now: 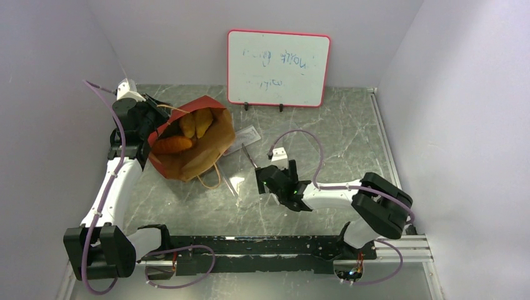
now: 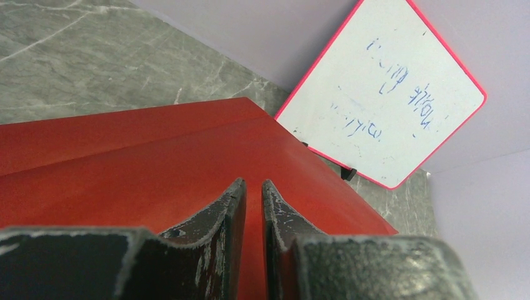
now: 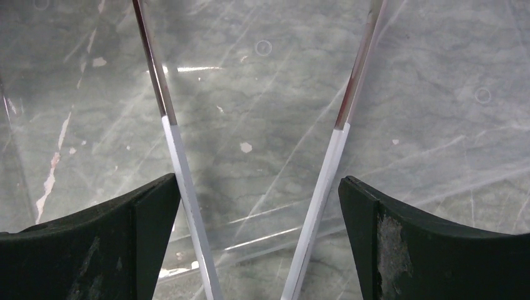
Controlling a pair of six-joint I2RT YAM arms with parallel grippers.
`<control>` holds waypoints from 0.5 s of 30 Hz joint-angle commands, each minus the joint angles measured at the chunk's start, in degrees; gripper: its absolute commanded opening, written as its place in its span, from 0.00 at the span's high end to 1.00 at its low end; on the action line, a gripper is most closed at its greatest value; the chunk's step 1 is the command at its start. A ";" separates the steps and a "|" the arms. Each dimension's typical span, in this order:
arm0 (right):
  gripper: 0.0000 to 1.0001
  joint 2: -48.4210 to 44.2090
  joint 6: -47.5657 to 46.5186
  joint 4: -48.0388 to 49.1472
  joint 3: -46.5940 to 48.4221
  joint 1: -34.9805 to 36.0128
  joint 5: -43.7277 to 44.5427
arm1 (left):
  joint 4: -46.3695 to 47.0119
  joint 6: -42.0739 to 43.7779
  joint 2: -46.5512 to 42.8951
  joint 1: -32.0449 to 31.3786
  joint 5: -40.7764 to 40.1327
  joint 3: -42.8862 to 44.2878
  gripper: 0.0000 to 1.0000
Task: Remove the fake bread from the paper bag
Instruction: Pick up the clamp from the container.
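The red paper bag point(image 1: 199, 145) leans on the table at the back left, its brown inside facing up. Inside it I see the long orange baguette point(image 1: 172, 145) and two yellow-orange bread pieces point(image 1: 195, 123); other bread is hidden. My left gripper point(image 1: 150, 120) is at the bag's left rim. In the left wrist view its jaws point(image 2: 253, 185) are nearly closed on the bag's red wall point(image 2: 156, 156). My right gripper point(image 1: 272, 180) is open and empty, low over the table right of the bag, with its jaws point(image 3: 259, 181) wide apart above a clear plastic tray point(image 3: 172, 131).
The clear plastic tray point(image 1: 240, 140) lies between the bag and my right gripper. A whiteboard with a red frame point(image 1: 278, 67) stands at the back wall and also shows in the left wrist view point(image 2: 390, 94). Walls close in on three sides.
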 commanded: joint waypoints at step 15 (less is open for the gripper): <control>0.19 5.95 0.01 1.86 2.02 -1.19 0.05 | 3.00 -0.09 0.80 0.55 1.19 -1.50 0.88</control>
